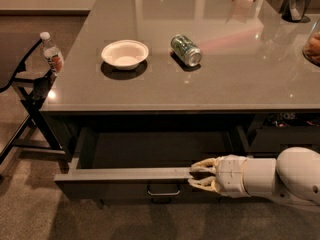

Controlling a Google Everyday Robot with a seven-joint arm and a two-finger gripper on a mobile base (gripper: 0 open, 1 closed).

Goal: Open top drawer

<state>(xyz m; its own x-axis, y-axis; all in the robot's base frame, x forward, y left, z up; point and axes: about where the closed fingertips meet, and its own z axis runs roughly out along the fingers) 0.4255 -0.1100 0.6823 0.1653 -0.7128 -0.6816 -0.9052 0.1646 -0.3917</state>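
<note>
Grey-brown and pulled well out from under the counter, the top drawer (120, 183) shows us its lighter inner walls and a shadowed interior. Its front panel runs leftward from the jaws. The gripper (192, 175) sits at the right-hand part of that front panel's upper edge. The white arm (280, 178) reaches in level from the right side of the view, its rounded joint behind the wrist and its pale fingers (204, 164) pointing left. We see one finger above the rim and one below it, and the jaws are partly open and opening, with the drawer's top edge no longer pinched between them. The small loop handle (163, 190) hangs just below and to the left of the jaws, untouched. Above and beyond the jaws lies the glossy grey countertop (225, 84). On it, up and to the left of the jaws, stands a white bowl (125, 54), and almost straight above them a green drink can (186, 50) lies on its side. Far to the left, off the counter's edge, a water bottle (51, 54) stands upright.
</note>
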